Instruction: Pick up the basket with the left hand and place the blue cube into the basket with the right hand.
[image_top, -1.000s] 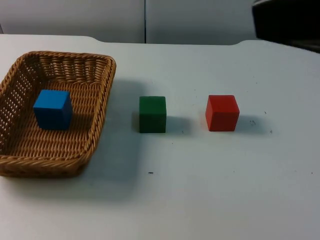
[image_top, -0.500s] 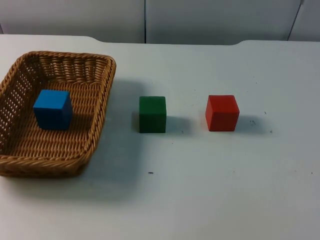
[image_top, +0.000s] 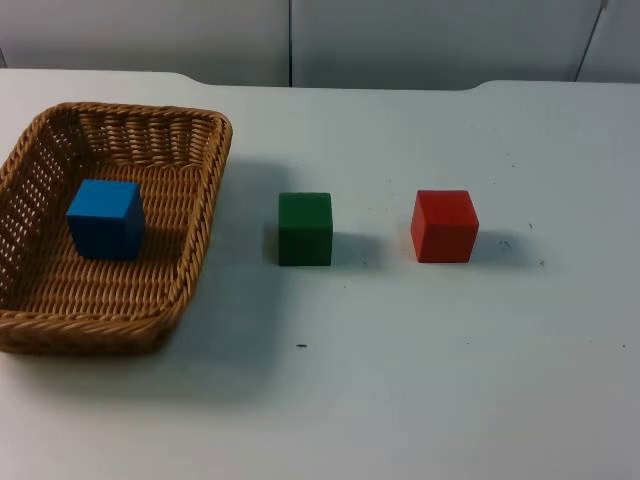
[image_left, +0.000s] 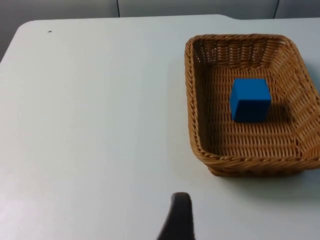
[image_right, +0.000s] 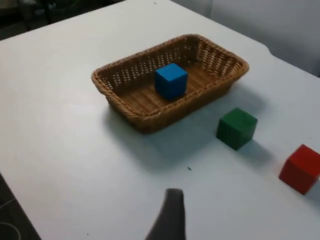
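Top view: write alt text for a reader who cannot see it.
A blue cube sits inside a wicker basket at the left of a white table. To the basket's right, a green cube and a red cube stand apart in a row.

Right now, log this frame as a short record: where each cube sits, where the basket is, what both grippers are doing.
blue cube: inside the woven wicker basket, on its floor
basket: on the white table, nothing gripping it
green cube: on the table, beside the basket
red cube: on the table, beyond the green one
left gripper: off the basket, holding nothing
right gripper: above the table, holding nothing
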